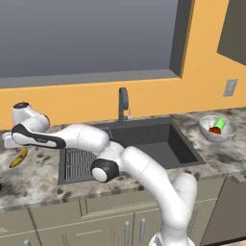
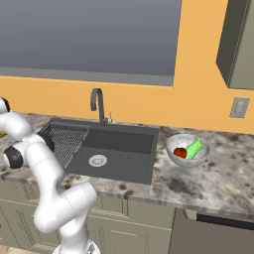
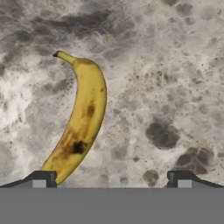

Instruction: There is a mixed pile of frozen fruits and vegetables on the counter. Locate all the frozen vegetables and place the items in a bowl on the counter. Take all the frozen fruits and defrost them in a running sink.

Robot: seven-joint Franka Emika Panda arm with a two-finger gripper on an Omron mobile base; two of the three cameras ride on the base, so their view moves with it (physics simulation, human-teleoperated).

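A curved yellow banana (image 3: 83, 118) with dark spots lies on the speckled counter (image 3: 166, 65). My gripper (image 3: 113, 179) hangs open over it, and the banana's lower end sits by the left fingertip (image 3: 43, 178). In the left base view the banana (image 1: 18, 157) lies left of the sink (image 1: 158, 144), just below my hand (image 1: 8, 141). The greyish bowl (image 1: 227, 136) right of the sink holds the light-green vegetable (image 1: 219, 123) and the red tomato (image 1: 215, 129). They show again in the bowl (image 2: 188, 162) as the vegetable (image 2: 194, 147) and the tomato (image 2: 180, 153).
A dark arched faucet (image 1: 123, 103) stands behind the sink, and a ribbed drain rack (image 1: 79, 162) fills its left part. A small dark red-brown round thing (image 1: 1, 186) shows at the left edge of the counter. The orange wall and a window lie behind.
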